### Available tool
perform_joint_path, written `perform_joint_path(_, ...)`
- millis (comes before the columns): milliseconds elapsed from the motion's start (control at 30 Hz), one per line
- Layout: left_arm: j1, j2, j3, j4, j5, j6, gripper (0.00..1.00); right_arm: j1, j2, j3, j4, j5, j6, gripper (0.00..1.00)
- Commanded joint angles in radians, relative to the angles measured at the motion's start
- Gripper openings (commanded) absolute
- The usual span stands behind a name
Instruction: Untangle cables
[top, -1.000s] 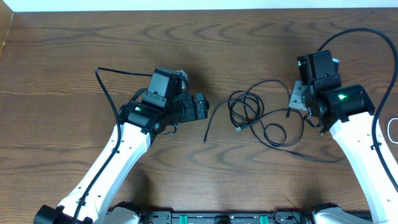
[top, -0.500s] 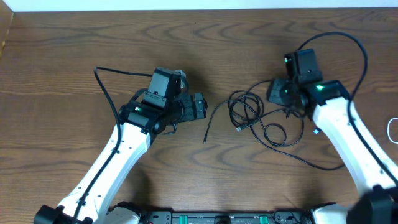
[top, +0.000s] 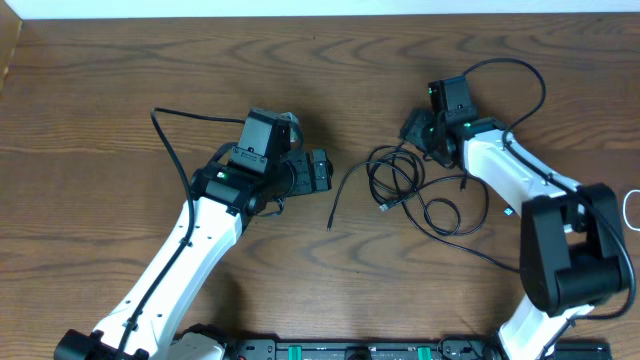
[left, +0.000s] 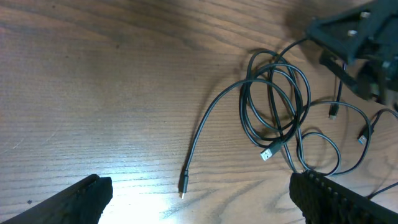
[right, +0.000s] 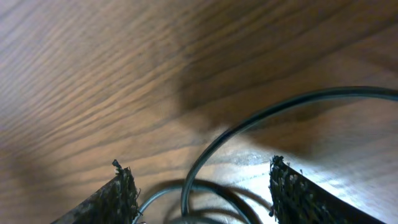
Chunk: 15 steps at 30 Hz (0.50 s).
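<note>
The black cables (top: 400, 182) lie tangled in loose loops at the middle of the wooden table, and they also show in the left wrist view (left: 273, 106). One free plug end (top: 329, 226) trails toward the left. My left gripper (top: 325, 172) is open and empty just left of the tangle; in its wrist view (left: 199, 196) the plug end (left: 183, 191) lies between the fingers. My right gripper (top: 412, 130) is open at the tangle's upper right edge. In its wrist view (right: 202, 186) a black cable strand (right: 249, 126) runs between the fingers, low over the table.
A bit of a white cable loop (top: 631, 205) shows at the right edge of the table. A thin black strand (top: 500, 258) trails out to the lower right of the tangle. The right arm's own thick wire (top: 520, 75) arcs above it.
My right arm has swung left and toward the far side, from right of the tangle to its upper right edge. The left arm has not moved.
</note>
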<state>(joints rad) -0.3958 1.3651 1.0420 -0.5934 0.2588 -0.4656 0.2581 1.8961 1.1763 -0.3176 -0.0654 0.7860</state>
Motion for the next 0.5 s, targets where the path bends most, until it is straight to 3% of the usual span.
perform_joint_path(0, -0.001, -0.006, 0.009, 0.001, -0.01, 0.02, 0.98, -0.006, 0.061, -0.002, 0.042, -0.009, 0.096, 0.66)
perform_joint_path(133, -0.001, -0.006, 0.009, 0.001, -0.01, 0.02, 0.98, -0.012, 0.125, -0.003, 0.113, -0.023, 0.177, 0.68)
perform_joint_path(233, -0.001, -0.006, 0.009, 0.001, -0.01, 0.02, 0.98, -0.012, 0.161, -0.002, 0.171, -0.023, 0.179, 0.61)
perform_joint_path(267, -0.001, -0.006, 0.009, 0.001, -0.01, 0.02, 0.98, -0.012, 0.176, -0.002, 0.203, -0.023, 0.178, 0.55)
perform_joint_path(300, -0.001, -0.006, 0.009, 0.001, -0.01, 0.02, 0.98, -0.012, 0.191, -0.002, 0.233, -0.025, 0.178, 0.38)
perform_joint_path(400, -0.001, -0.006, 0.009, 0.001, -0.01, 0.02, 0.98, -0.012, 0.196, -0.002, 0.272, -0.037, 0.103, 0.01)
perform_joint_path(467, -0.001, -0.006, 0.009, 0.001, -0.01, 0.02, 0.98, -0.012, 0.183, -0.002, 0.344, -0.146, -0.053, 0.01)
